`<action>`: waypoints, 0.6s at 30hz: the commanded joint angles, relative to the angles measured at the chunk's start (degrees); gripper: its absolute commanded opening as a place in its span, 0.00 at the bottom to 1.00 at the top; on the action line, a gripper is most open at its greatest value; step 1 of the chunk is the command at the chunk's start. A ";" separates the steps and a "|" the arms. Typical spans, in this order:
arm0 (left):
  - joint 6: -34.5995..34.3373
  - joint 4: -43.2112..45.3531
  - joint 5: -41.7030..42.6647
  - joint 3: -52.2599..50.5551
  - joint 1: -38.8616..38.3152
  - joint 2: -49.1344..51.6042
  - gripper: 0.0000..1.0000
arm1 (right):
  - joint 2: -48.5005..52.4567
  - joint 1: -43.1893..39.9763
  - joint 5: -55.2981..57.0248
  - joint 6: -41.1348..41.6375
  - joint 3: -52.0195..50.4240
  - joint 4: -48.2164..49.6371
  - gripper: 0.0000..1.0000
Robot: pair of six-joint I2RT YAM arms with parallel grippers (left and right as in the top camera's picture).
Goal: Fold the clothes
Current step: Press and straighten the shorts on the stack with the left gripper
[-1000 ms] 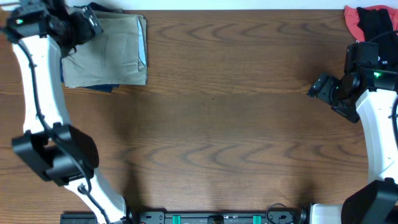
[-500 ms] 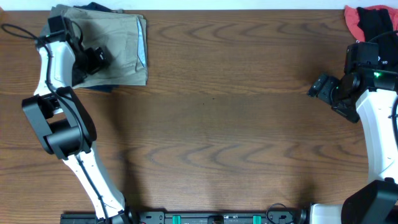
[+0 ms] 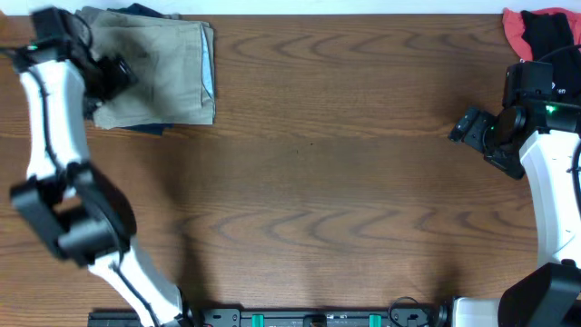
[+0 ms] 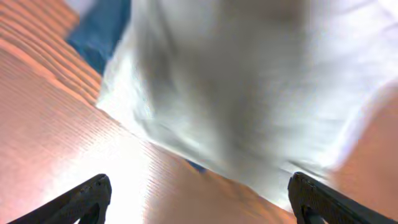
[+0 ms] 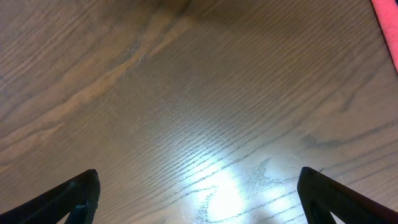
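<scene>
- khaki shorts (image 3: 163, 77): light beige, folded into a flat rectangle at the far-left corner of the table (image 3: 318, 182) (blurred and washed out in the left wrist view).
- navy garment (image 3: 147, 130): under the shorts, with only slivers peeking out at their far and near edges.
- red-and-black garment (image 3: 537, 27): bunched and unfolded at the far-right corner, partly cut off by the frame.

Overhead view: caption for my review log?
Left arm reaches over folded khaki shorts, top-left; right arm hangs beside red-and-black garment, top-right.
</scene>
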 commanded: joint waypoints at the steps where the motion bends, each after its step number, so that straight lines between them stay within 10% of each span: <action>1: -1.77 -1.01 4.66 0.59 0.15 -7.61 1.00 | -0.61 -0.11 0.46 -0.42 0.33 -0.07 0.99; 18: 7.26 -22.27 18.53 0.59 0.07 -15.50 0.98 | -0.61 -0.11 0.46 -0.42 0.33 -0.07 0.99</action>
